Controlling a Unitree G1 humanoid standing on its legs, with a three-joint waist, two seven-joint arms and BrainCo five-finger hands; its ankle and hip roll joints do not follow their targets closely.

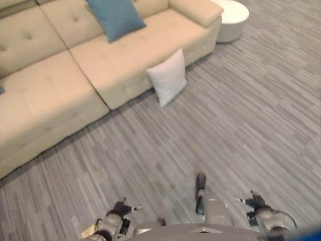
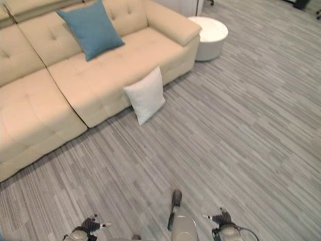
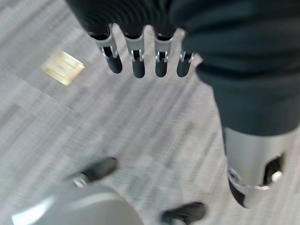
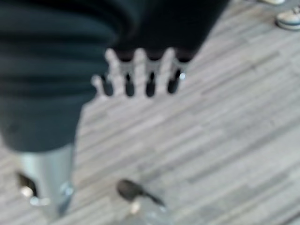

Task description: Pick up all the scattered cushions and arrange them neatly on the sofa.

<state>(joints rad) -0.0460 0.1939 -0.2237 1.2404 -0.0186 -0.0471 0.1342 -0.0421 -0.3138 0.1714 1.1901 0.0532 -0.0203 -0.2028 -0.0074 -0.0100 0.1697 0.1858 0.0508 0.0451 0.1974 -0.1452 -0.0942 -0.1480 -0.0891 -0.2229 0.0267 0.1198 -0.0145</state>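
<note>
A white cushion (image 1: pixel 168 77) leans upright against the front of the beige sofa (image 1: pixel 60 95), standing on the grey carpet. A blue cushion (image 1: pixel 116 17) rests against the sofa's backrest, on the seat. My left hand (image 1: pixel 119 210) hangs low at the bottom left, far from both cushions, its fingers (image 3: pixel 137 60) straight and holding nothing. At the bottom right is my right hand (image 1: pixel 257 202), also open and empty, with its fingers (image 4: pixel 149 80) straight over the carpet.
A round white side table (image 1: pixel 231 18) stands past the sofa's right arm. A brass floor plate (image 3: pixel 63 67) lies in the carpet by my left hand. A person's shoes (image 4: pixel 288 18) show at the edge of the right wrist view. Open carpet lies between me and the sofa.
</note>
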